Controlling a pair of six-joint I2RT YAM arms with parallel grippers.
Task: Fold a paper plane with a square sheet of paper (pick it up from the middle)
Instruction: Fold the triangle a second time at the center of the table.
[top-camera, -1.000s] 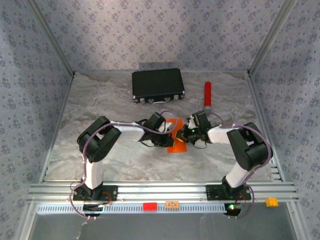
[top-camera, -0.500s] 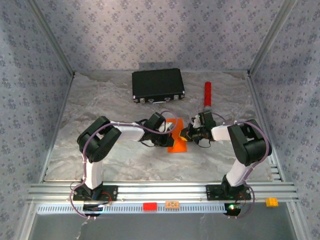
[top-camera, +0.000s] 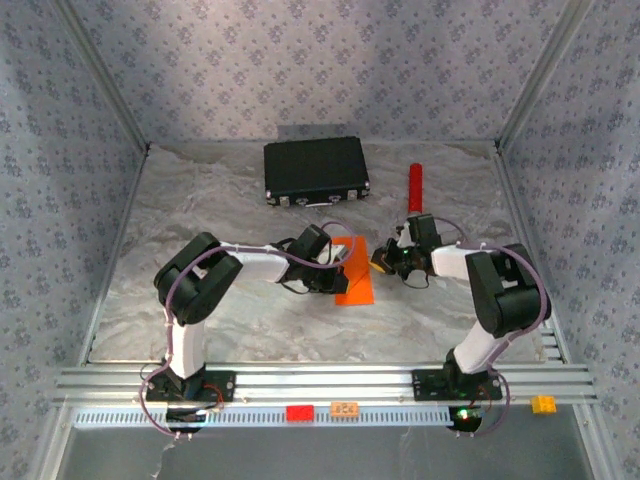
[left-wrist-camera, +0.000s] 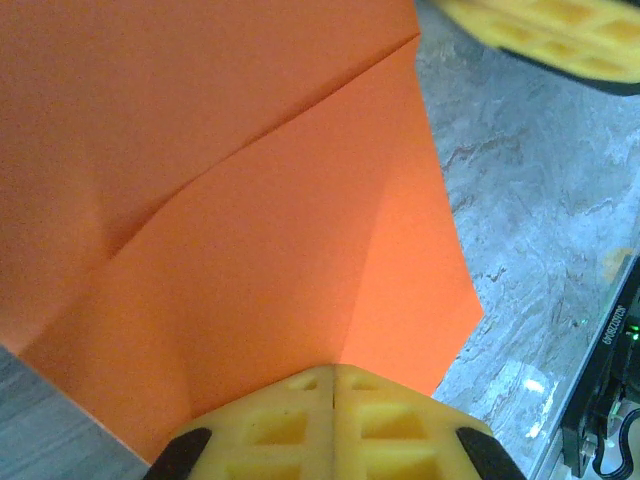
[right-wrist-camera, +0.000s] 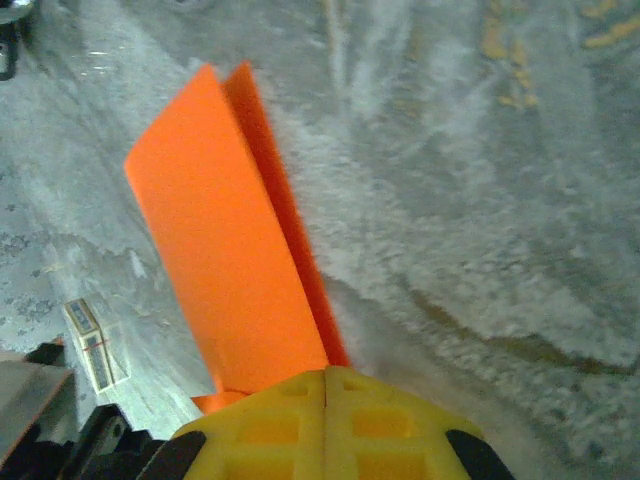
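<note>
Top external view: the orange paper (top-camera: 355, 285) sits mid-counter (top-camera: 200, 210), centre of the frame, creased and partly lifted, its lower end down on the marbled surface. The left claw (top-camera: 338, 272) reaches in from the left, tips at the paper's left edge. The right claw (top-camera: 384, 262) is just right of the paper, tips pointing at it. The black case (top-camera: 316, 170) lies at upper centre and the red cylinder (top-camera: 415, 186) at upper right, both well apart from the paper.

Left wrist view: yellow fingers (left-wrist-camera: 280, 430) are pressed together at the bottom of the frame, clamped on the paper's near edge, with diagonal creases running across the sheet.

Right wrist view: yellow fingers (right-wrist-camera: 270, 430) are together too, and the folded paper lies just ahead of them. Whether they pinch it, I can't tell.
</note>
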